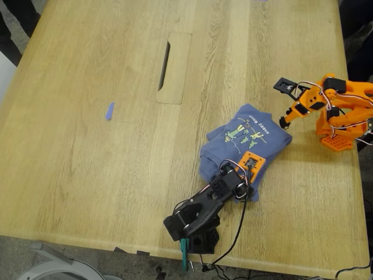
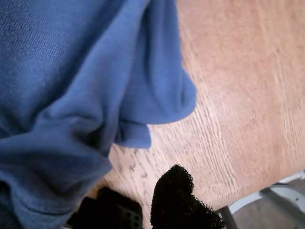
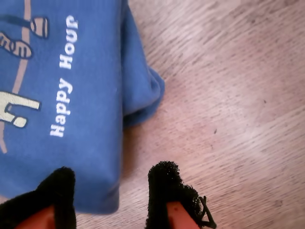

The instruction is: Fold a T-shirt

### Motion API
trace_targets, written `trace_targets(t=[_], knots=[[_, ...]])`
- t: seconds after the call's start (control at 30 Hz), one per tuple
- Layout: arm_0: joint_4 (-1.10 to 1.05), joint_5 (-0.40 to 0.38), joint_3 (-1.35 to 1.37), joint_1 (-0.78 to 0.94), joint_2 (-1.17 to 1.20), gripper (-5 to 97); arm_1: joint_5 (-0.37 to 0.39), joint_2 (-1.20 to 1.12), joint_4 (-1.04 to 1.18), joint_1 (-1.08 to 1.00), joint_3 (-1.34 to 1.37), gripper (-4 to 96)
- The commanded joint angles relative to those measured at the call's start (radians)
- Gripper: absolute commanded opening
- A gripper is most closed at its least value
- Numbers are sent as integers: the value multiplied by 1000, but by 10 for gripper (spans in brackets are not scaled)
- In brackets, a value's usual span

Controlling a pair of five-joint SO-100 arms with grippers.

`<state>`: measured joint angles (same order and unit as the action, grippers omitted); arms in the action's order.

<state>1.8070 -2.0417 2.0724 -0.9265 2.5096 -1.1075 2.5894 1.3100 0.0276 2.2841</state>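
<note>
The periwinkle-blue T-shirt (image 1: 245, 143) lies as a compact folded bundle on the wooden table, print up, right of centre in the exterior view. My first gripper (image 1: 250, 168), on the black arm, sits over the bundle's near edge. Its jaws stand open in the first wrist view (image 2: 140, 205), with bunched blue fabric (image 2: 71, 119) resting against one black pad (image 2: 107, 210). My second gripper (image 1: 284, 122), on the orange arm, hovers at the shirt's right edge in the exterior view. It is open (image 3: 109, 195) and straddles a corner of the shirt (image 3: 71, 95) beside the "Happy Hour" lettering.
A small blue scrap of tape (image 1: 109, 111) lies on the table towards the exterior view's left. A rectangular slot panel (image 1: 173, 67) is set into the table's middle. The orange arm's base (image 1: 341, 128) stands at the exterior view's right edge. The black arm's base (image 1: 195, 227) is clamped at the near edge.
</note>
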Motion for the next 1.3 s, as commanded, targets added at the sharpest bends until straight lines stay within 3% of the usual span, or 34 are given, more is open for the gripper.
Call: trace_targets(t=[0.0,0.13,0.27,0.33,0.53,0.7,0.73,0.83,1.03,1.13,1.23,1.27], knots=[[28,-44,-74,32,6,542,-5,-41,-23,8,-89,262],[28,-121,-77,11,0,537,-3,-106,-51,11,-143,261],[-6,-48,-77,-61,-11,391,0,-146,-106,20,-153,261],[-15,-80,-80,-140,-12,334,2,-164,-129,21,-158,261],[-144,-103,-17,-270,-11,289,2,-210,-181,25,-181,261],[-189,-78,0,-249,-11,326,2,-224,-195,35,-199,257],[-169,-77,-8,-232,-11,357,2,-230,-195,38,-206,257],[-146,-63,-25,-181,-14,575,3,-258,-215,52,-227,254],[-60,-77,-117,-147,-72,756,14,-353,-241,92,-330,247],[-132,-51,-181,-183,-123,709,15,-391,-239,114,-370,247],[-232,-32,-233,-261,-179,548,18,-420,-247,135,-393,247],[-242,-34,-252,-278,-195,539,18,-434,-253,141,-405,247]])
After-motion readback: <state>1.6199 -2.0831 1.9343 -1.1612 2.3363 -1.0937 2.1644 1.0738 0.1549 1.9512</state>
